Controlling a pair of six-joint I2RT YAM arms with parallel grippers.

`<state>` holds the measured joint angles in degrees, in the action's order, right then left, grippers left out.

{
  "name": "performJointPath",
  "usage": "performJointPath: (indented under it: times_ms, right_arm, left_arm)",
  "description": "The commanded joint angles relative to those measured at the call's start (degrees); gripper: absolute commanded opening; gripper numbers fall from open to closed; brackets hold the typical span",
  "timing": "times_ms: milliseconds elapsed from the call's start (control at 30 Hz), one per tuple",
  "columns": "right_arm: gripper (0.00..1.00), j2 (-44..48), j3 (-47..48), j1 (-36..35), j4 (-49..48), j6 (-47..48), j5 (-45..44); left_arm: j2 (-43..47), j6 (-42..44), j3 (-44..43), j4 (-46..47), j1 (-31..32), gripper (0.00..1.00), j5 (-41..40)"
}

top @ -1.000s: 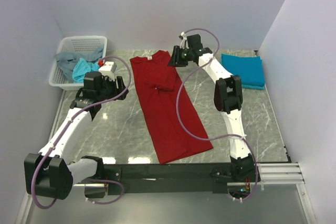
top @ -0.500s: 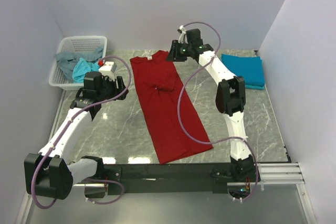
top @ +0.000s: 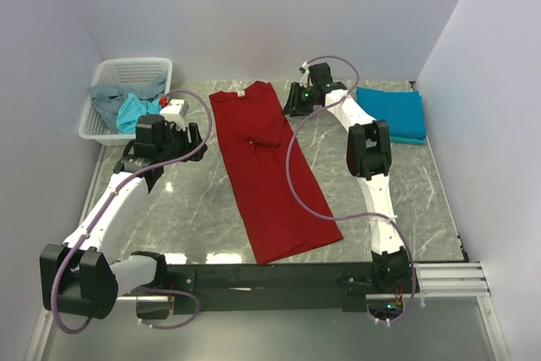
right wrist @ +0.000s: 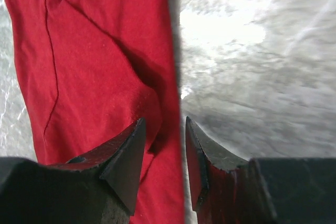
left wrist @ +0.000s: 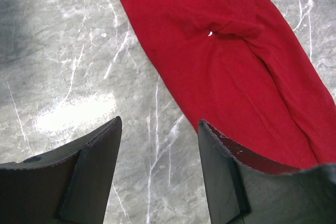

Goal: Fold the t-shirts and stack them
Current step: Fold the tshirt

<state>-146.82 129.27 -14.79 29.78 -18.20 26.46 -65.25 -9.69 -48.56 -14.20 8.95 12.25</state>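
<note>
A dark red t-shirt (top: 270, 175) lies as a long strip down the middle of the marble table (top: 194, 217), seen also in the left wrist view (left wrist: 236, 66) and the right wrist view (right wrist: 94, 51). My right gripper (top: 294, 101) (right wrist: 164, 124) is open and low at the shirt's upper right edge, one finger over the cloth, the other over bare marble. To the left of the shirt, my left gripper (top: 188, 135) (left wrist: 160, 124) hangs open above bare table with nothing between its fingers. A folded teal-blue t-shirt (top: 390, 113) rests at the back right.
A white mesh basket (top: 127, 67) stands at the back left with a grey shirt (top: 106, 99) and a light turquoise one (top: 135, 112) heaped in it. Walls close in the table on the left, back and right.
My right gripper has shifted a little to the right and come down to the red shirt's right edge. The left arm and the shirts have not moved.
</note>
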Motion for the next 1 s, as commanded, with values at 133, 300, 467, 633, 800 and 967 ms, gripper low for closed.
performJointPath:
  times_ms: [133,300,467,633,800,967]
  right_arm:
    - [0.43,0.7,0.9,-0.7,-1.7,-0.9,3.2]
    - [0.43,2.2,-0.5,-0.8,-3.5,-2.0,4.8]
    - [0.42,2.1,-0.2,-1.3,-3.2,-2.4,5.2]
    - [0.42,1.5,0.5,-1.9,-2.8,-1.9,4.8]
    - [0.42,1.9,0.9,-2.3,-2.6,-1.5,4.9]
    - [0.42,2.9,0.8,-2.4,-2.9,-1.1,5.2]
  left_arm:
    - [-0.2,1.0,-2.5,1.1,0.0,0.66,1.5]
    - [0.0,0.9,-2.5,1.0,0.0,0.66,1.6]
    - [0.0,0.9,-2.6,1.0,0.0,0.66,1.6]
    - [0.0,0.9,-2.5,1.0,0.0,0.66,1.5]
    - [0.0,0.9,-2.4,0.9,0.0,0.66,1.6]
    - [-0.2,0.9,-2.6,0.9,0.0,0.66,1.8]
